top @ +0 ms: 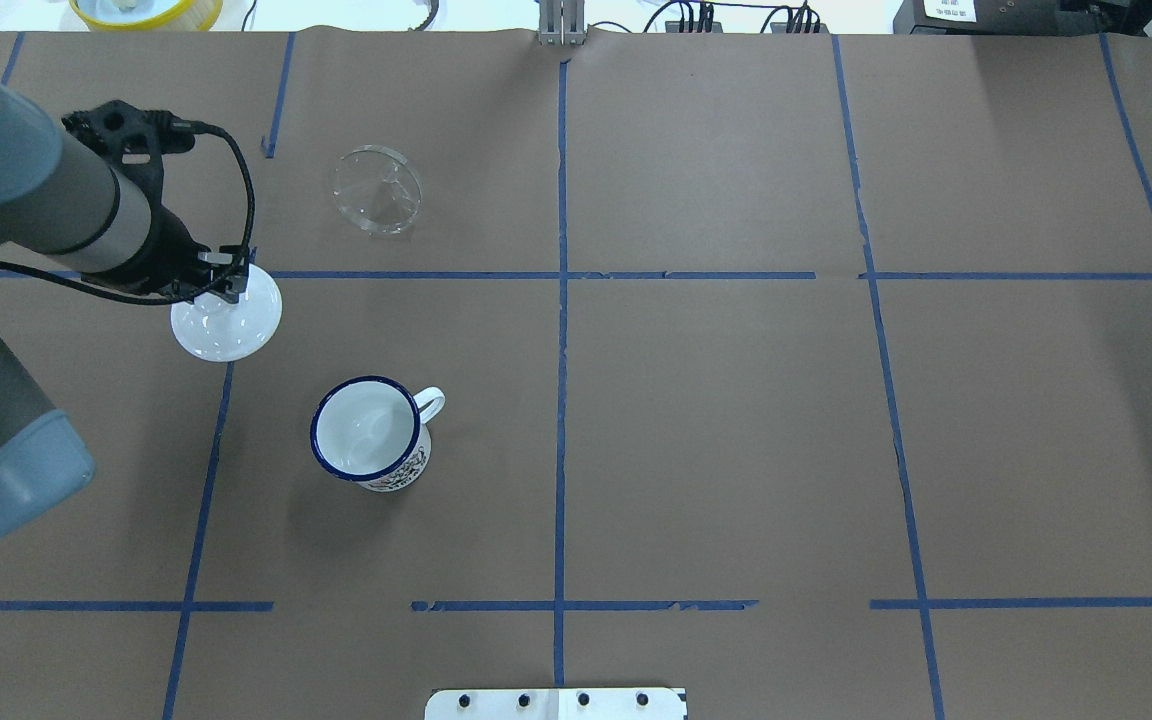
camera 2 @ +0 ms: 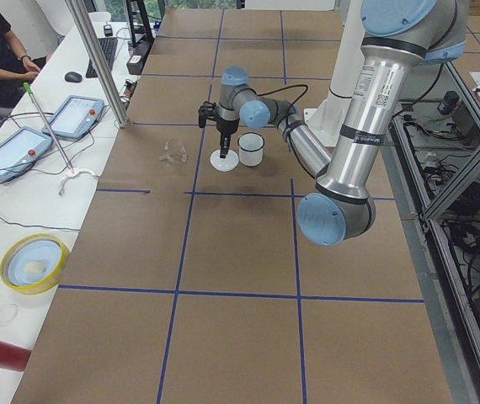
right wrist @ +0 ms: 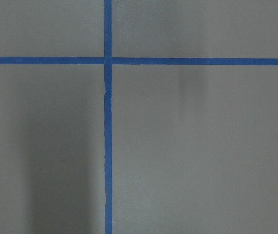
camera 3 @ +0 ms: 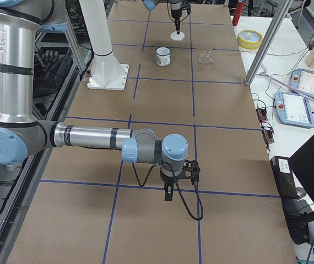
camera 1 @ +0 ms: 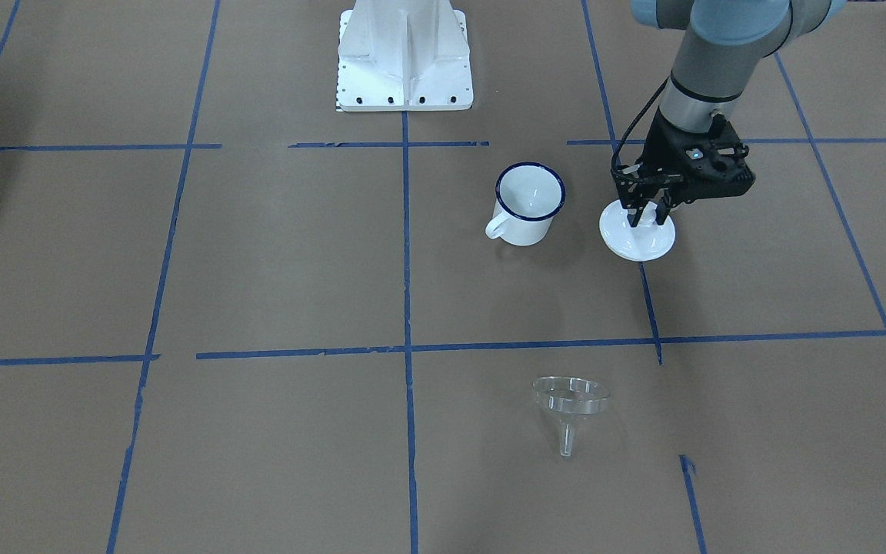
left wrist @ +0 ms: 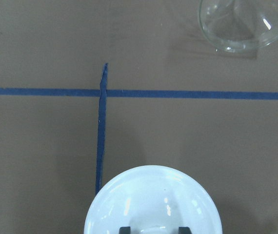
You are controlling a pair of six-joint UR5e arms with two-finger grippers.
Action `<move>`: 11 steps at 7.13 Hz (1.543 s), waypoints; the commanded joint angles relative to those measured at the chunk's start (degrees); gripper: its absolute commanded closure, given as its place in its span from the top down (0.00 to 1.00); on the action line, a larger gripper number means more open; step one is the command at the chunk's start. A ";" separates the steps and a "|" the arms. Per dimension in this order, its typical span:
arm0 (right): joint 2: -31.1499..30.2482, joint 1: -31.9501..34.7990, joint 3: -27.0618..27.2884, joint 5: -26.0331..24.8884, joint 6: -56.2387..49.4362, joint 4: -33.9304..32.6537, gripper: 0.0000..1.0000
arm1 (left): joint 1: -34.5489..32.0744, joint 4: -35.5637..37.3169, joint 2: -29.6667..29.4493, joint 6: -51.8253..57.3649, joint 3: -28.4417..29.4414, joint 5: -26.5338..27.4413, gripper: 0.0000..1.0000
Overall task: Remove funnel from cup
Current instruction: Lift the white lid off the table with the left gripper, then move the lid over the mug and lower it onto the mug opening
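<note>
My left gripper (camera 1: 647,216) is over the left half of the worktop (top: 736,450), pointing down, its fingertips (left wrist: 125,229) clamped on either side of the knob (camera 1: 647,219) of a round white lid (camera 1: 637,240). The lid hangs well above the paper. The cup (camera 1: 527,204) stands upright near the lid on the side towards my base, not touching it, handle turned towards the right end. The funnel (camera 1: 570,400) is out of the cup and well apart from it, lying on its side nearer the far edge, spout towards that edge. My right gripper (camera 3: 168,192) hangs low near the right end, over blue tape (right wrist: 108,122); whether its fingers are apart or together I cannot tell
</note>
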 commanded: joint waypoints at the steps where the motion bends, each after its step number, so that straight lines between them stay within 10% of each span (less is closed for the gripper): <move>1: -0.03 0.00 -0.03 0.00 0.00 0.00 1.00 | -0.56 7.48 -4.37 -5.64 -3.25 -4.26 0.00; 5: 0.06 0.00 -0.03 0.00 0.00 0.00 1.00 | 12.88 7.04 -7.54 -19.13 -0.89 1.06 0.00; 11: -0.03 0.00 0.05 0.00 0.00 0.00 1.00 | 13.42 4.05 -7.81 -19.14 2.11 1.78 0.00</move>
